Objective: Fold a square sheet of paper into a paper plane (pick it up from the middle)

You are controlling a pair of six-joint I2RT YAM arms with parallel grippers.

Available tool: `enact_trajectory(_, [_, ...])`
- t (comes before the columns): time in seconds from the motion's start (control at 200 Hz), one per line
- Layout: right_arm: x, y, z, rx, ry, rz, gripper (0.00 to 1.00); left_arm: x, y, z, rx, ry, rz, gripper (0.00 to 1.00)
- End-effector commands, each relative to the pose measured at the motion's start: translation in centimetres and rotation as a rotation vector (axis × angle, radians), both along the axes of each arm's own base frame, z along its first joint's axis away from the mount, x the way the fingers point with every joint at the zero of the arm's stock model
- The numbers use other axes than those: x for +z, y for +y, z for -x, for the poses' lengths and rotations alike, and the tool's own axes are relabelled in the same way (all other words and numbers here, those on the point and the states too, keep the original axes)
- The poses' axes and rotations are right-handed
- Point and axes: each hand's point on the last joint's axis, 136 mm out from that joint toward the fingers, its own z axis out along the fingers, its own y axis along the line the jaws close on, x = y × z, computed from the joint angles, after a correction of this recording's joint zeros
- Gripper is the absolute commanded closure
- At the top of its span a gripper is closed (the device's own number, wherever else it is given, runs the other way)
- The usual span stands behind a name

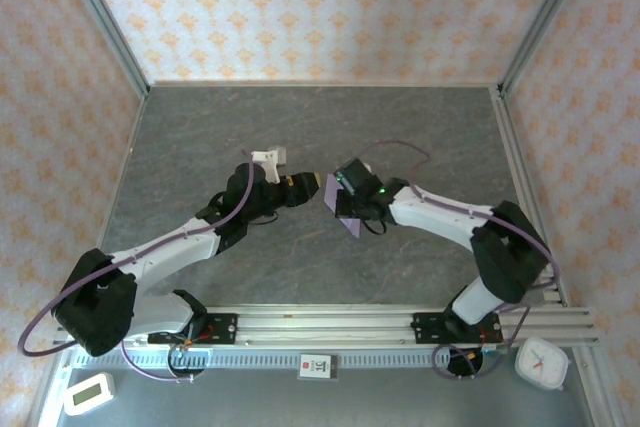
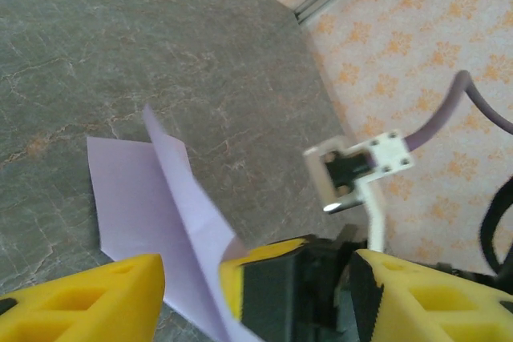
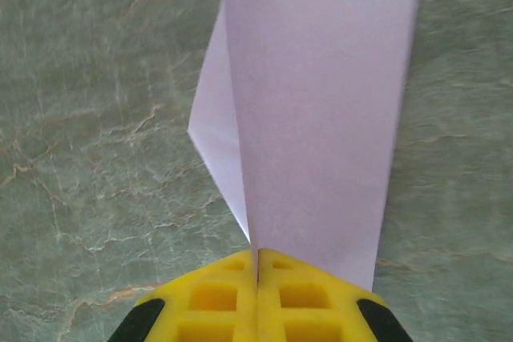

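Right wrist: folded paper (image 3: 321, 102) extends lengthwise straight out from the jaws.

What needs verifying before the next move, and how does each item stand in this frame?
1. Right tool shut on the folded paper sheet: ok.
2. Left tool open: ok.
3. Sheet's edge inside the left tool's gap: cannot tell.
4. Crease visible along the sheet: ok.
5. Sheet free of tears where it shows: ok.
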Motion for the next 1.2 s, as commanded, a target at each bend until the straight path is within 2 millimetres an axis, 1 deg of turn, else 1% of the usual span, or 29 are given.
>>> enact_trajectory(0.0, [-0.5, 1.5, 0.6, 0.078, 0.022, 0.050, 1.00, 0.7, 0.6, 0.1, 0.016, -0.009, 0.030, 0.36])
enact_trajectory(0.055, [-1.4, 2.1, 1.0, 0.098, 0.040, 0.072, 1.00, 0.8, 0.6, 0.2, 0.014, -0.009, 0.033, 0.36])
enact_trajectory(0.085, [-1.8, 2.4, 1.2, 0.108, 0.049, 0.080, 0.95, 0.9, 0.6, 0.2, 0.017, -0.010, 0.037, 0.36])
enact_trajectory(0.105, [-2.0, 2.7, 1.3, 0.112, 0.054, 0.080, 0.90, 1.0, 0.6, 0.2, 0.016, -0.011, 0.038, 0.36])
enact_trajectory(0.13, [-2.3, 2.9, 1.4, 0.117, 0.061, 0.079, 0.82, 1.0, 0.6, 0.2, 0.015, -0.011, 0.040, 0.36])
enact_trajectory(0.18, [-2.5, 3.4, 1.7, 0.128, 0.071, 0.060, 0.63, 1.4, 0.6, 0.3, 0.015, -0.015, 0.048, 0.36])
enact_trajectory(0.185, [-2.5, 3.4, 1.7, 0.127, 0.071, 0.060, 0.60, 1.4, 0.6, 0.3, 0.016, -0.015, 0.049, 0.36])
enact_trajectory(0.2, [-2.4, 3.7, 1.8, 0.131, 0.072, 0.047, 0.58, 1.4, 0.6, 0.3, 0.014, -0.014, 0.049, 0.36])
enact_trajectory(0.225, [-2.3, 3.9, 1.9, 0.134, 0.072, 0.032, 0.50, 1.5, 0.6, 0.3, 0.014, -0.016, 0.053, 0.36])
enact_trajectory(0.28, [-1.6, 4.1, 1.7, 0.127, 0.059, 0.006, 0.40, 1.8, 0.6, 0.4, 0.016, -0.019, 0.060, 0.36])
enact_trajectory(0.345, [-0.1, 4.2, 1.2, 0.111, 0.027, -0.023, 0.34, 2.0, 0.7, 0.3, 0.021, -0.019, 0.064, 0.35])
enact_trajectory(0.425, [1.7, 4.0, 0.5, 0.084, -0.005, -0.083, 0.34, 2.1, 0.5, 0.2, 0.015, -0.017, 0.064, 0.35])
enact_trajectory(0.495, [3.3, 3.7, 0.0, 0.055, -0.032, -0.149, 0.34, 1.9, 0.3, 0.1, 0.010, -0.009, 0.061, 0.35])
enact_trajectory(0.556, [4.0, 3.1, -0.6, 0.025, -0.055, -0.193, 0.34, 1.7, 0.2, -0.1, 0.007, -0.004, 0.059, 0.34])
enact_trajectory(0.606, [4.2, 2.3, -1.0, -0.017, -0.069, -0.226, 0.36, 1.6, 0.1, -0.2, 0.007, -0.001, 0.061, 0.34])
enact_trajectory(0.661, [4.3, 1.7, -1.6, -0.059, -0.086, -0.290, 0.43, 1.5, 0.0, -0.3, 0.007, 0.001, 0.061, 0.34])
enact_trajectory(0.711, [4.1, 1.3, -2.0, -0.099, -0.101, -0.364, 0.52, 1.3, -0.1, -0.4, 0.007, 0.004, 0.058, 0.34])
enact_trajectory(0.806, [3.3, 1.1, -2.3, -0.142, -0.120, -0.484, 0.76, 0.9, -0.3, -0.7, 0.006, 0.013, 0.047, 0.34])
enact_trajectory(0.866, [2.9, 1.2, -2.5, -0.152, -0.131, -0.545, 0.86, 0.6, -0.3, -0.8, 0.004, 0.020, 0.039, 0.34])
enact_trajectory(1.006, [1.0, 1.9, -2.6, -0.148, -0.112, -0.608, 0.94, 0.2, -0.5, -0.9, -0.002, 0.026, 0.029, 0.34])
enact_trajectory(1.051, [0.4, 2.1, -2.6, -0.144, -0.104, -0.615, 0.95, -0.1, -0.5, -1.0, -0.003, 0.033, 0.020, 0.34])
enact_trajectory(1.136, [-1.5, 2.1, -2.5, -0.154, -0.074, -0.602, 0.96, -0.4, -0.6, -1.0, -0.005, 0.038, 0.010, 0.34])
enact_trajectory(1.196, [-3.0, 2.1, -2.0, -0.147, -0.037, -0.581, 0.96, -0.5, -0.5, -0.9, -0.002, 0.039, 0.003, 0.34])
